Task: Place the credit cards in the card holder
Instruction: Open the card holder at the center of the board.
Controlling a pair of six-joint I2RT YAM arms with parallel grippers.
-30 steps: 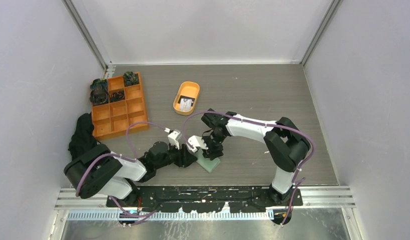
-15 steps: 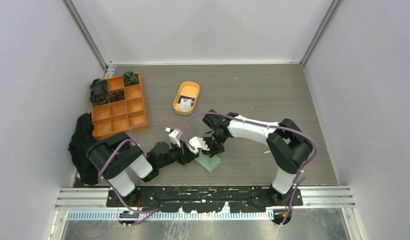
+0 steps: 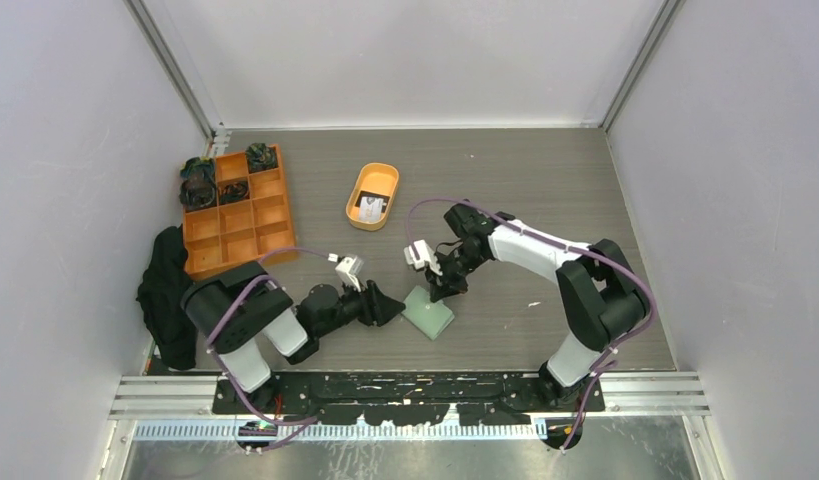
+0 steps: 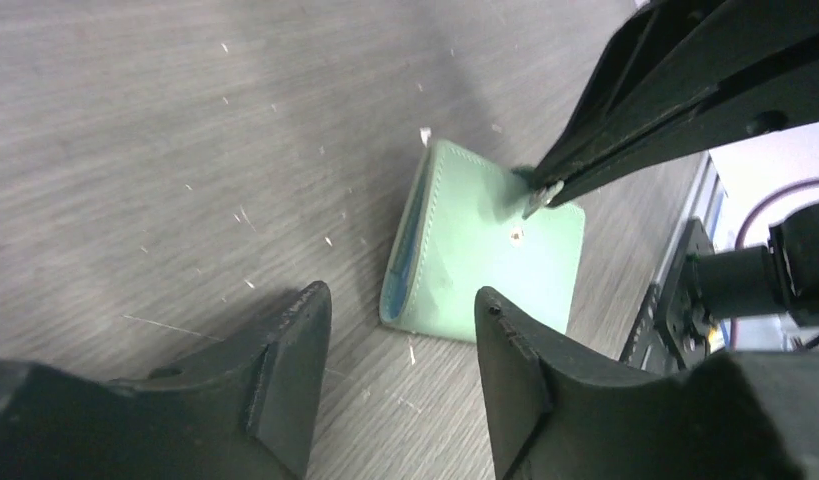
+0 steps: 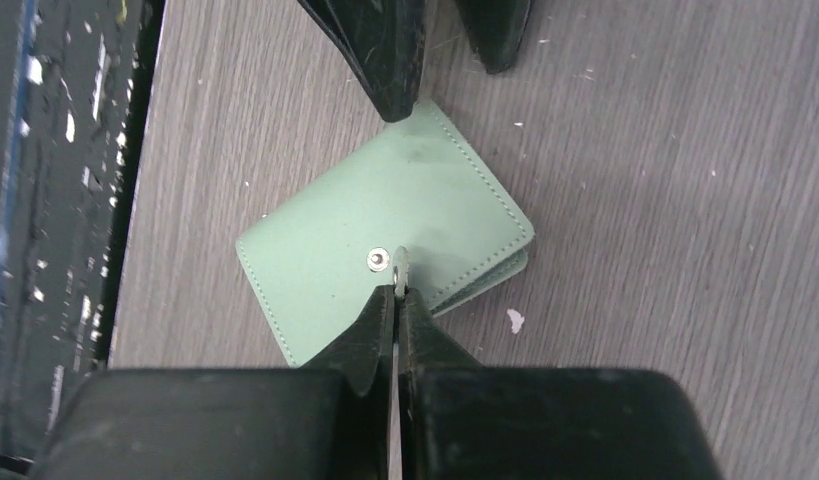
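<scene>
Currently, opening stage: right gripper (image 5: pixel 397 290) pinches the tab (image 5: pixel 400 268) of the holder (image 5: pixel 315 275); left gripper (image 4: pixel 400 295) stands half-open, empty. Next: lift tab, brace holder.

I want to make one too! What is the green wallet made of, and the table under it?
The card holder looks like soft leather or faux leather, matte green: stitching runs along its edges and it has a shiny metal snap. The table looks like grey wood-grain laminate, maybe real wood: fine straight streaks.
</scene>
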